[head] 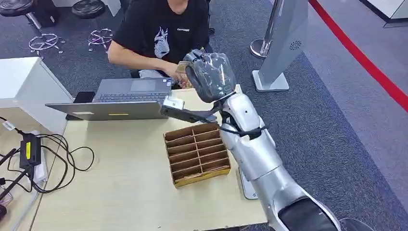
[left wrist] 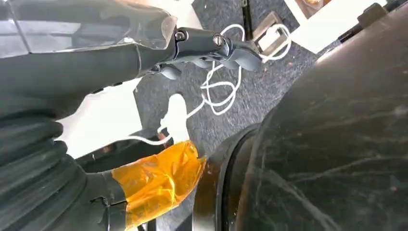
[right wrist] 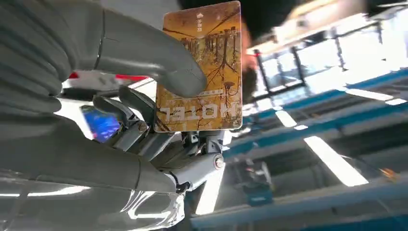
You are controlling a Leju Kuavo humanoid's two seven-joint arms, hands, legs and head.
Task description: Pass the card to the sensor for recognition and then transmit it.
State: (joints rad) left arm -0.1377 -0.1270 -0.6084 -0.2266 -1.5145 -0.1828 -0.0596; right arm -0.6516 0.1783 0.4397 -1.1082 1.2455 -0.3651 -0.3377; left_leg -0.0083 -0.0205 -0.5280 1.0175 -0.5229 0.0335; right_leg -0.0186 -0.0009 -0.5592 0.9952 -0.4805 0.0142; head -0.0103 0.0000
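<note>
- Where the right hand (right wrist: 144, 125) is raised over the table's (head: 120, 192) far edge, its thumb pins the card (right wrist: 199, 72) against its fingers.
- Left hand (left wrist: 144, 53): empty, fingers extended.

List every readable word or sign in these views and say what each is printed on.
"HOTEL": on the yellow card pinched by the right hand, seen upside down in the wrist view.
Small print above the card's arrow sign: too small to read.
White lettering on the person's black shirt: too blurred.

Place: office-like test hall.
Signs: grey carpet (head: 332, 120), laptop (head: 120, 98) at tabletop's far edge, stools (head: 45, 41), ceiling strip lights (right wrist: 337, 163).
</note>
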